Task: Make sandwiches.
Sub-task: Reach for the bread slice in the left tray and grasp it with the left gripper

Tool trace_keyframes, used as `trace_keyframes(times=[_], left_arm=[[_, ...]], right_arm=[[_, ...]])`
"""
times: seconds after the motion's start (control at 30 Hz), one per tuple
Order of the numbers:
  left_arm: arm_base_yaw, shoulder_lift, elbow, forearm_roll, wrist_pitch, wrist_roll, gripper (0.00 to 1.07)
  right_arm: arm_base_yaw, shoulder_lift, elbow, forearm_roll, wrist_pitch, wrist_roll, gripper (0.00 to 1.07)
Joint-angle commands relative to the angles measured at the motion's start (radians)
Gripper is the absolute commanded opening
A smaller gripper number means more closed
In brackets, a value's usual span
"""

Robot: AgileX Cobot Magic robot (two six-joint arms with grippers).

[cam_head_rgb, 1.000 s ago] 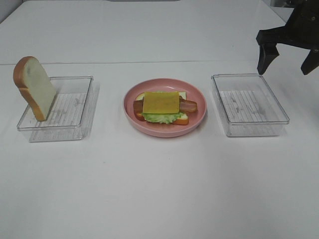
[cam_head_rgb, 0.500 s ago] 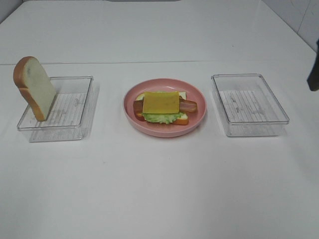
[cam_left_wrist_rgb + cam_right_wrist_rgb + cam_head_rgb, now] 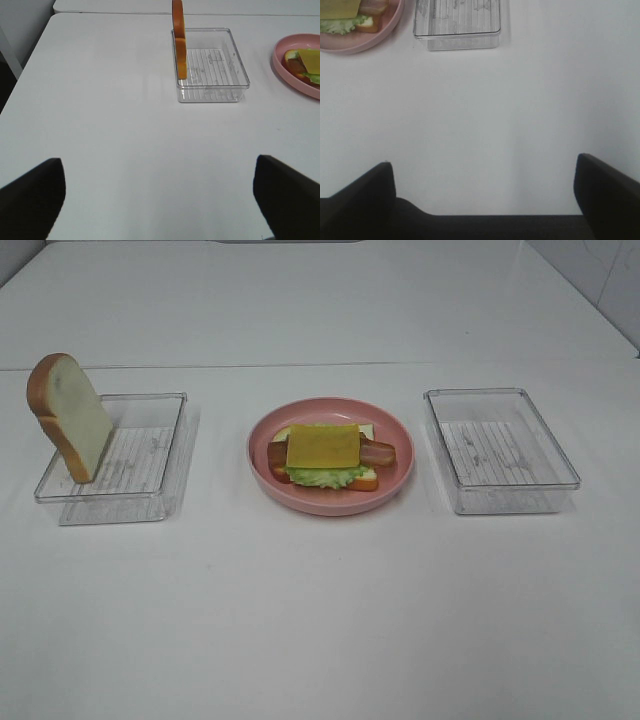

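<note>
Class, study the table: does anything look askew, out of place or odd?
Yes. The white toy bread slice with tan-orange crust stands on edge, tilted, at the left end of the left clear plastic tray instead of lying flat. The open sandwich on the pink round plate has no top slice.

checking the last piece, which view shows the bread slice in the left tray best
The exterior high view: the bread slice shows its broad white face, leaning in the left tray. The left wrist view shows it only edge-on; the right wrist view misses it.
</note>
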Motion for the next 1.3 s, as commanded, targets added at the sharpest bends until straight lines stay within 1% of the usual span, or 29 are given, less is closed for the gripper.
trace_keyframes(times=[0.03,0.1,0.13,0.2,0.27,0.3,0.37,0.47,0.5,0.57,0.6,0.7,1.3], left_arm=[[-0.003,-0.021,0.0,-0.009,-0.01,0.003,0.94],[-0.003,-0.021,0.0,-0.009,-0.01,0.003,0.94],[-0.003,-0.021,0.0,-0.009,-0.01,0.003,0.94],[-0.003,-0.021,0.0,-0.009,-0.01,0.003,0.94],[-0.003,-0.021,0.0,-0.009,-0.01,0.003,0.94],[-0.003,-0.021,0.0,-0.009,-0.01,0.003,0.94],[-0.003,-0.021,0.0,-0.009,-0.01,0.003,0.94],[-0.003,-0.021,0.0,-0.009,-0.01,0.003,0.94],[-0.003,-0.021,0.0,-0.009,-0.01,0.003,0.94],[-0.003,-0.021,0.0,-0.009,-0.01,0.003,0.94],[-0.003,-0.021,0.0,-0.009,-0.01,0.003,0.94],[-0.003,-0.021,0.0,-0.012,-0.01,0.003,0.94],[-0.003,-0.019,0.0,-0.012,-0.01,0.003,0.94]], right_arm=[[-0.001,-0.15,0.055,0.0,0.044,0.008,0.94],[-0.001,-0.182,0.067,0.0,0.05,0.004,0.94],[-0.001,-0.245,0.093,0.0,0.056,0.001,0.94],[-0.001,-0.268,0.105,0.0,0.056,0.001,0.94],[-0.001,-0.38,0.17,0.0,0.055,0.001,0.94],[-0.001,-0.38,0.17,0.0,0.055,0.001,0.94],[-0.001,-0.465,0.223,0.0,0.056,0.001,0.94],[-0.001,-0.495,0.235,0.0,0.056,0.001,0.94],[-0.001,-0.552,0.251,0.0,0.055,0.001,0.94],[-0.001,-0.583,0.255,0.0,0.047,0.001,0.94],[-0.001,-0.64,0.264,0.01,0.03,0.001,0.94],[0.0,-0.619,0.275,0.01,0.011,-0.001,0.94],[-0.001,-0.618,0.275,0.019,0.011,-0.018,0.94]])
